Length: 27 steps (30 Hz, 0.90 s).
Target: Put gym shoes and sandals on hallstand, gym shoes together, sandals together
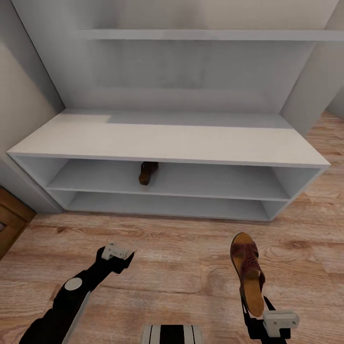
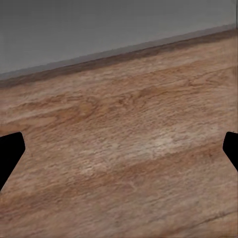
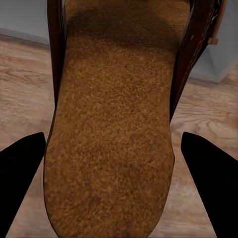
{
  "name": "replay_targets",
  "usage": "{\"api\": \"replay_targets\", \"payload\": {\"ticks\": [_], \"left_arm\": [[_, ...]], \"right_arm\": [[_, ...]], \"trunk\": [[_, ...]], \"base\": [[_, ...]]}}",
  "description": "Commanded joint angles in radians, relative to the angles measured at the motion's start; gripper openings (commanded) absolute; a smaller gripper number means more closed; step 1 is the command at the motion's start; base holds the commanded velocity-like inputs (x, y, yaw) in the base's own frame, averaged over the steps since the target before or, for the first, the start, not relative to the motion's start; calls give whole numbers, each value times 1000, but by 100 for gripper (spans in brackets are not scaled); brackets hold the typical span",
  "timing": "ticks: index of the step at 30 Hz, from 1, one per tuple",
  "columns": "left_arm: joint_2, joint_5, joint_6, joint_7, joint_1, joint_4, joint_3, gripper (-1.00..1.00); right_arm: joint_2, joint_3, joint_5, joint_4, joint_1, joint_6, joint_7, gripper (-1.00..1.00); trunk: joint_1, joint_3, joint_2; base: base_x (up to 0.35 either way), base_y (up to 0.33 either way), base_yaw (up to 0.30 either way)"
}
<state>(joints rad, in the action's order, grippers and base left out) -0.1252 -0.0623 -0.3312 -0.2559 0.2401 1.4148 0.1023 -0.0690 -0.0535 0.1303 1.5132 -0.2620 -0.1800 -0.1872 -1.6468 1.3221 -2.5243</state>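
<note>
The right gripper (image 1: 260, 313) is carrying a dark brown leather sandal with a tan footbed (image 1: 248, 270) by its heel, jaws clamped on it, toe pointing ahead. It should go beside the other brown sandal (image 1: 147, 172) on the upper tier of the white-grey hallstand (image 1: 167, 138). The left gripper (image 1: 117, 255), jaws spread and empty, is hovering over the wood-plank floor (image 2: 129, 148).

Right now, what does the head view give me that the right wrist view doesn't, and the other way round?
Head view alone: the hallstand in full, one sandal on its upper tier, and the left gripper low over the floor with nothing in it. Right wrist view alone: a close look at the held sandal's tan footbed lying between the two fingers. Both: the sandal in the right gripper, toe toward the rack, and the wood corridor floor.
</note>
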Motion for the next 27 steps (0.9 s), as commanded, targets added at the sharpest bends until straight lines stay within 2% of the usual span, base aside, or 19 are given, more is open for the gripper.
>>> {"api": "replay_targets", "payload": {"ticks": [1,2,3,5,6,9,19,22,23,25,26,27], "left_arm": [[-8,1,30,-11,-17,2,-11,100],[-15,1,59,-21,-34,4,-23,100],[-15,1,59,-21,-34,4,-23,100],[-23,2,113,-36,-66,7,-52,100],[-23,2,113,-36,-66,7,-52,100],[-31,3,186,-57,-106,10,-91,100],[-42,4,292,-125,-176,16,-141,100],[-47,12,327,-184,-206,23,-192,100],[-47,12,327,-184,-206,23,-192,100],[-49,26,342,-240,-221,25,-242,100],[-49,26,342,-240,-221,25,-242,100],[-50,35,347,-273,-226,26,-269,100]], "right_arm": [[0,0,0,0,0,3,0,-100],[0,1,0,1,0,5,0,-100],[0,1,0,1,0,5,0,-100],[0,1,0,1,0,9,0,-100],[0,1,0,1,0,9,0,-100],[0,1,0,1,0,12,0,-100],[0,2,0,1,0,14,0,-100],[0,2,0,0,0,14,0,-100],[0,2,0,0,0,14,0,-100],[0,2,0,-1,0,14,0,-100],[0,2,0,-1,0,14,0,-100],[0,2,0,-1,0,14,0,-100]], "trunk": [[0,0,0],[0,0,0],[0,0,0],[0,0,0],[0,0,0],[0,0,0],[0,0,0],[0,0,0],[0,0,0],[0,0,0],[0,0,0],[0,0,0]], "base": [[0,0,0],[0,0,0],[0,0,0],[0,0,0],[0,0,0],[0,0,0],[0,0,0],[0,0,0],[0,0,0],[0,0,0],[0,0,0],[0,0,0]]}}
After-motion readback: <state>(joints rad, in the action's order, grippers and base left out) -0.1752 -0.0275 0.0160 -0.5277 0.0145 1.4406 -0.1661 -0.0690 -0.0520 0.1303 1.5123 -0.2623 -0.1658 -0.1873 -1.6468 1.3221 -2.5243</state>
